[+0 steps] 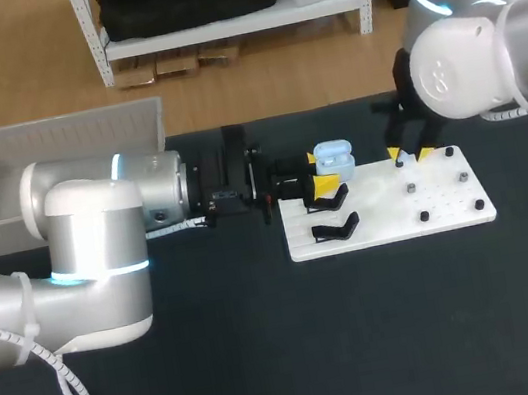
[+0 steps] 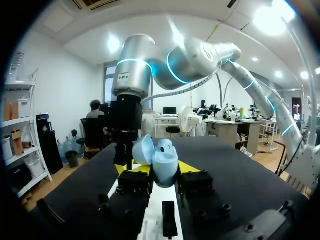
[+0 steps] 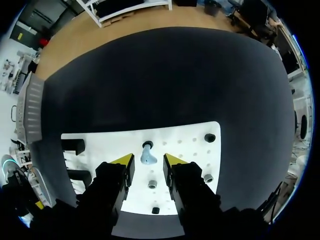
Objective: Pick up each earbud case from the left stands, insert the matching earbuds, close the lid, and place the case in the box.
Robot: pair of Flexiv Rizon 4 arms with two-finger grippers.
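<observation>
My left gripper (image 1: 321,172) is shut on a light blue earbud case (image 1: 334,155) with its lid swung open, held over the left end of the white board (image 1: 391,227). In the left wrist view the case (image 2: 162,160) sits between the yellow tips, lid tilted back. My right gripper (image 1: 409,155) hangs over the back of the board. In the right wrist view its yellow fingertips (image 3: 124,159) stand either side of a light blue earbud (image 3: 148,158) on the board, with a small gap on both sides, so the gripper (image 3: 148,161) is open.
Two black stands (image 1: 335,228) sit on the board's left part and several small dark pegs (image 1: 425,216) on its right part. A pale plastic box (image 1: 54,156) stands at the table's back left. Bare dark tabletop (image 1: 369,342) lies in front.
</observation>
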